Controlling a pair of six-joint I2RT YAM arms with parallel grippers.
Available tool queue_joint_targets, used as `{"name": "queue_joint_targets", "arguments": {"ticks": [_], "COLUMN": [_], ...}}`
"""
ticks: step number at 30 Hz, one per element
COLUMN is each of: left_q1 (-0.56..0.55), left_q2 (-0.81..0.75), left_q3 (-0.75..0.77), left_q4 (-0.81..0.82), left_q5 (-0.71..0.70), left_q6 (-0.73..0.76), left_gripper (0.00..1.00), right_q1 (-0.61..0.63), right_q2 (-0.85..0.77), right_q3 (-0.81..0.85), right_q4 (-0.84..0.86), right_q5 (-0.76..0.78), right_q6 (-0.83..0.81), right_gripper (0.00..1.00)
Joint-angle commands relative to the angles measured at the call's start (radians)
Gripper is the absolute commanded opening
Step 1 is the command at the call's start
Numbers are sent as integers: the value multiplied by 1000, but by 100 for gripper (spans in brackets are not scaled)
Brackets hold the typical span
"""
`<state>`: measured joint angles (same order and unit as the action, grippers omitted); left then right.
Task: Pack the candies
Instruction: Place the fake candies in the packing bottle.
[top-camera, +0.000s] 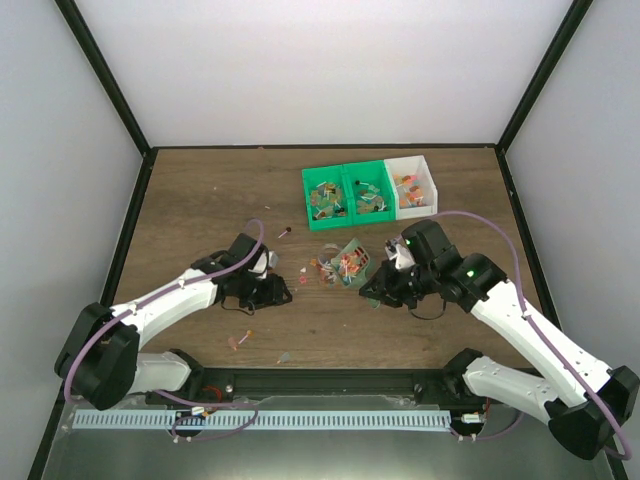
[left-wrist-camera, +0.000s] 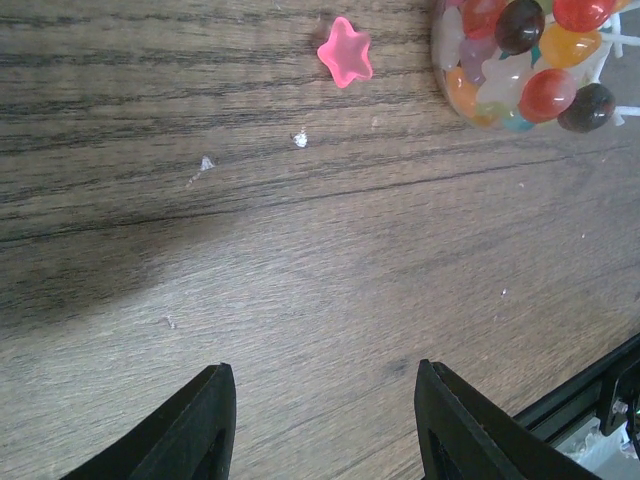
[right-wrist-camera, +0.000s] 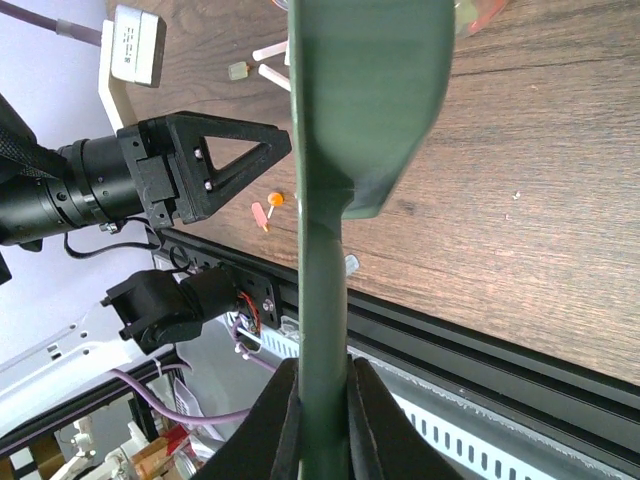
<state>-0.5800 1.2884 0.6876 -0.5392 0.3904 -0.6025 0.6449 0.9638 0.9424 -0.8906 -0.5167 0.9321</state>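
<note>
Mixed-colour candies (top-camera: 340, 266) lie in a clear round jar at the table's middle. In the left wrist view a clear round jar of them (left-wrist-camera: 525, 60) shows at the top right, with a loose pink star candy (left-wrist-camera: 345, 50) beside it. My left gripper (left-wrist-camera: 325, 388) hovers open over bare wood, nothing between its fingers; from above it (top-camera: 270, 291) sits left of the jar. My right gripper (right-wrist-camera: 322, 375) is shut on the handle of a green scoop (right-wrist-camera: 340, 120), whose bowl points toward the jar. Seen from above, the right gripper (top-camera: 385, 290) is just right of the candies.
Two green bins (top-camera: 345, 195) and a white bin (top-camera: 412, 185), all holding sweets, stand at the back. Stray sweets lie near the front edge (top-camera: 240, 340) and at the back left (top-camera: 285, 232). The black rail (right-wrist-camera: 480, 350) runs along the table's near edge.
</note>
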Motion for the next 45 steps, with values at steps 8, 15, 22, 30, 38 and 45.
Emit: {"name": "queue_joint_targets", "arguments": {"ticks": [8,15,22,30,38,45], "left_q1": [6,6,8,10,15,17], "left_q2": [-30,-26,-29,-25,-24,-21], "left_q3": [-24,-30,-40,-39,-41,-46], "left_q4": [13,22,27,26,28,28], "left_q5": [10,10,14,16,21,22], "left_q6": [-7,-10,-9,0,6,7], "left_gripper": [51,51,51,51,51,51], "right_q1": [9,9,9,8,9,9], "right_q2": [24,27,42,61,77,104], "right_q3": [128,138,159,176,182,210], "right_q4": [-125,-134,-138,-143,-131,-130], "right_q5": [85,75,74,77,72,75], "right_q6": [2,-3,-10,-14,-15,-32], "right_gripper": [1,1,1,1,1,1]}}
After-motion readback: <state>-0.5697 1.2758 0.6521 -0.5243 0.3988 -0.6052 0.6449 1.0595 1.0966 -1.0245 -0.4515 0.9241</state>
